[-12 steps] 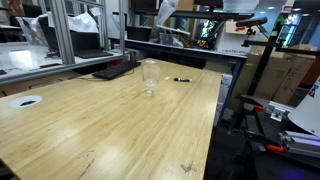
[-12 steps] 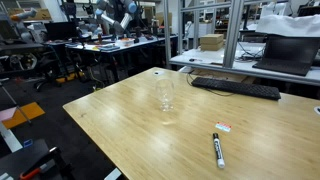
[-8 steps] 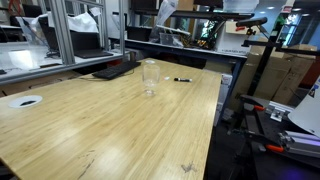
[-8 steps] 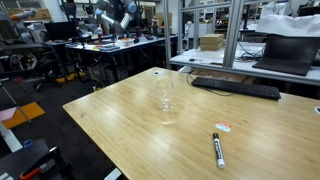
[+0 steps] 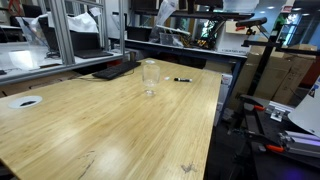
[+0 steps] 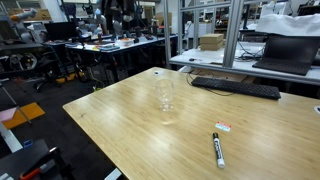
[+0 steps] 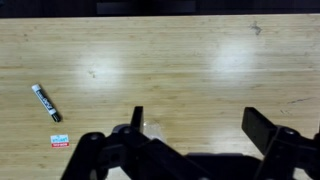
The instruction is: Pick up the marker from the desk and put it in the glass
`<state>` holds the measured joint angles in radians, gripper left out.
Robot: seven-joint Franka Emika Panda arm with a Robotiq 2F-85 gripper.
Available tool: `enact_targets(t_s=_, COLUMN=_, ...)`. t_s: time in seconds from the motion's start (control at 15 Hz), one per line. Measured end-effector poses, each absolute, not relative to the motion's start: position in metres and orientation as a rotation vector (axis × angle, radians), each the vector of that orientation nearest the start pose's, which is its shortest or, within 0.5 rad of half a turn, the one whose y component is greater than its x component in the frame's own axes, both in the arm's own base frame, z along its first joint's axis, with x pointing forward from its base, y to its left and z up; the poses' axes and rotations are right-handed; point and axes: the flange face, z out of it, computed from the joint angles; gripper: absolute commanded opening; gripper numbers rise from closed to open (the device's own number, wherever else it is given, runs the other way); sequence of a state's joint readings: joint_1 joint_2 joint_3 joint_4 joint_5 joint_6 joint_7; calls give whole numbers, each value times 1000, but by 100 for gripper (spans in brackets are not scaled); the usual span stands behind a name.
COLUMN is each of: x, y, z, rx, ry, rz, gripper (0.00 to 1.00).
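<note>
A black marker with a white label (image 7: 46, 102) lies flat on the wooden desk (image 7: 200, 60). It shows in both exterior views (image 5: 182, 79) (image 6: 217, 150). A clear empty glass (image 5: 150, 76) (image 6: 165, 96) stands upright a short way from the marker. In the wrist view my gripper (image 7: 196, 115) is open and empty, high above the desk. The marker lies far to the left of it. A faint glint of the glass (image 7: 152, 128) shows by the left finger. The gripper is not clear in the exterior views.
A small red and white tag (image 7: 60, 140) (image 6: 223, 127) lies beside the marker. A black keyboard (image 6: 235, 88) (image 5: 115, 70) lies at the desk's edge. A white disc (image 5: 24, 101) sits on the desk. Metal frames and other desks stand behind.
The robot arm at the top of an exterior view has shifted slightly. The marker and glass have not moved.
</note>
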<state>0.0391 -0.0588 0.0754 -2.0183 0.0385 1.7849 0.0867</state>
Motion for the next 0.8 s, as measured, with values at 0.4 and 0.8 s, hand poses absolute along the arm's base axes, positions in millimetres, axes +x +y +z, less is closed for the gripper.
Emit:
enact_targets(t_s=0.4, x=528, y=44, z=437, rx=-3070, ry=-476, rz=287, gripper=100)
enact_targets(t_s=0.8, x=537, y=23, z=410, rx=-3049, ry=-633, rz=272, gripper=100)
